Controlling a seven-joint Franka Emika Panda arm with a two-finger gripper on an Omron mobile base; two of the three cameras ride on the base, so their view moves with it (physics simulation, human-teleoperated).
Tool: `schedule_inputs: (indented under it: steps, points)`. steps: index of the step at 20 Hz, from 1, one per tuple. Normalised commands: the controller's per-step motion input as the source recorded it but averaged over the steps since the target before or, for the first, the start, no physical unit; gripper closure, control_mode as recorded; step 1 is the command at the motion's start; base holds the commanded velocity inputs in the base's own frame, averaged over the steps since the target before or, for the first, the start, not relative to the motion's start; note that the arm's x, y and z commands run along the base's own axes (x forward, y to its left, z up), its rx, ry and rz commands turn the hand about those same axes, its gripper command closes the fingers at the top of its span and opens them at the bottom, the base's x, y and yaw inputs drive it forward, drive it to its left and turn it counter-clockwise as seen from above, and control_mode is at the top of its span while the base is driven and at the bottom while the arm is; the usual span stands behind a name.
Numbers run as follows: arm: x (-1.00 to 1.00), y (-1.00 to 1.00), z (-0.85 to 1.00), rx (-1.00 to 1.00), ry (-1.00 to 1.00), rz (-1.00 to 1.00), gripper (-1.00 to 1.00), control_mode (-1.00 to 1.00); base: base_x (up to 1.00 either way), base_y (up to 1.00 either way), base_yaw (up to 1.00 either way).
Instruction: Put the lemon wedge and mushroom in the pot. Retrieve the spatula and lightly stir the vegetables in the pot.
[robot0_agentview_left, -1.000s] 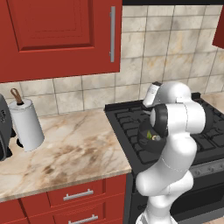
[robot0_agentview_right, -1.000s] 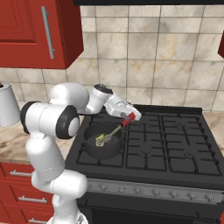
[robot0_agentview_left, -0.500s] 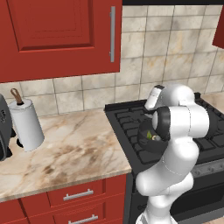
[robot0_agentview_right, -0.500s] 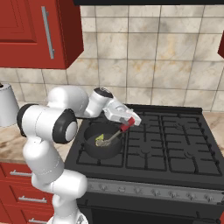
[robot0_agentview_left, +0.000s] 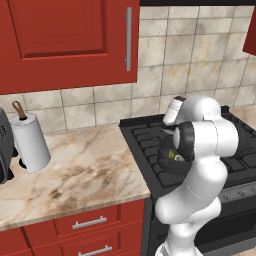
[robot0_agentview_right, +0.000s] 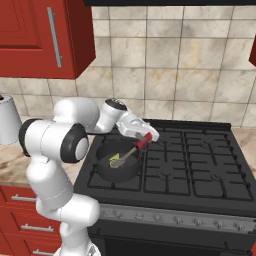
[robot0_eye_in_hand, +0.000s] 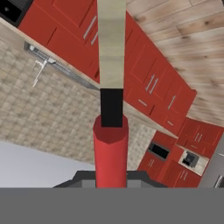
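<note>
Clearly the task is in its last stage. In the right base view the pot (robot0_agentview_right: 118, 161) sits on the front-left burner of the stove (robot0_agentview_right: 200, 170), left of centre in the frame, and a small yellow-green shape lying inside it reads as the lemon wedge (robot0_agentview_right: 114, 159). The mushroom cannot be told apart at this size; a dark speck beside the wedge may be it, so I judge, without being sure, that both vegetables are already in. The fingers (robot0_agentview_right: 146, 139), just right of and above the pot's rim, are pinched shut on the red handle of the spatula (robot0_agentview_right: 134, 150), which slants down and to the left so that its grey head dips into the pot near the wedge. The hand view agrees: the red handle rises from between the fingers at bottom centre, and the shaft with its pale head runs straight up the frame. In the left base view the arm's own bulk covers most of the pot, with just a glimpse of yellow-green at centre right, and a paper towel roll (robot0_agentview_left: 30, 142) stands at the left edge on the bench (robot0_agentview_left: 80, 170). So loading and fetching look done; what is left, at most, is the light stirring itself, and whether the head touches the vegetables I cannot tell.
</note>
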Motion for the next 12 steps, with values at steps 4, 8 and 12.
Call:
schedule_inputs:
  steps: [4, 8, 12]
  points:
    - [0.12, 0.17, -0.03, 0.00, 0.01, 0.00, 1.00, -1.00, 0.00, 0.00, 0.00]
    - [0.11, 0.16, -0.20, 0.00, 0.08, -0.01, 1.00, -1.00, 0.00, 0.00, 0.00]
    - [0.20, 0.11, -0.14, -0.01, 0.06, -0.03, 1.00, -1.00, 0.00, 0.00, 0.00]
